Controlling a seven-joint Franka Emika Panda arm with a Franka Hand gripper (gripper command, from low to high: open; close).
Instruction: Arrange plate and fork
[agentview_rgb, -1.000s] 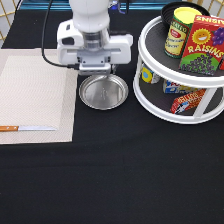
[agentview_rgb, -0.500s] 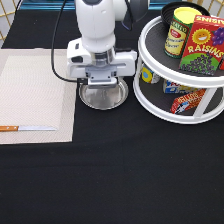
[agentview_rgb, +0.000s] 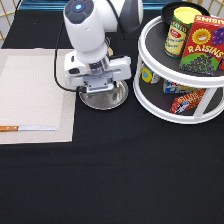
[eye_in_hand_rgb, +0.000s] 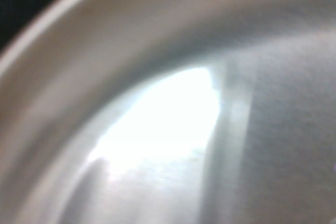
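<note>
The gripper (agentview_rgb: 99, 89) sits low over the silver plate (agentview_rgb: 114, 100), at its 10 o'clock rim; whether it is clenched cannot be told. The plate (eye_in_hand_rgb: 150, 150) lies on black cloth (agentview_rgb: 125, 170), squeezed between the placemat (agentview_rgb: 35, 95) at 9 o'clock and the white turntable rack (agentview_rgb: 150, 102) at 3 o'clock.

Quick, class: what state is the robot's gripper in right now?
Gripper: low over the metal plate; open or shut cannot be told.
</note>
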